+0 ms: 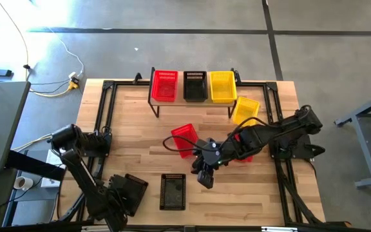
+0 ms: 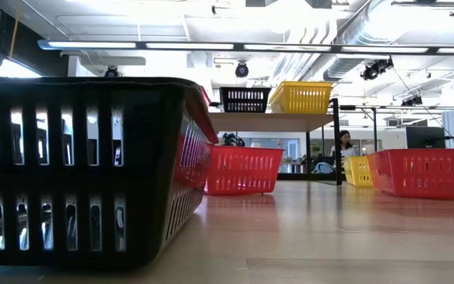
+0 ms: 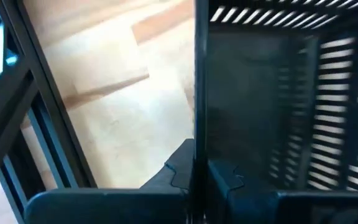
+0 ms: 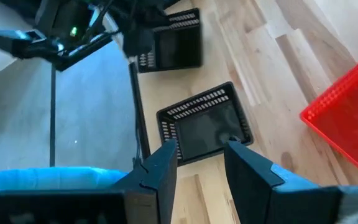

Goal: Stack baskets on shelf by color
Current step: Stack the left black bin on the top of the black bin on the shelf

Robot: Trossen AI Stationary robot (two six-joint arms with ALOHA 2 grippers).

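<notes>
Three baskets (image 1: pixel 193 86) on shelf (image 1: pixel 192 102), others on table (image 1: pixel 140 148)

Black basket (image 2: pixel 85 170) before shelf (image 2: pixel 270 121)

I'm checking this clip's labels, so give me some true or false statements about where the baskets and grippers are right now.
1. Three baskets sit on the shelf: a red basket, a black basket and a yellow basket. True.
2. The left gripper is open above the table. False: it is shut on the wall of a black basket near the front edge.
3. The right gripper is open. True.
4. The right gripper holds a red basket. False: it holds nothing and hangs over the table near another black basket.
</notes>
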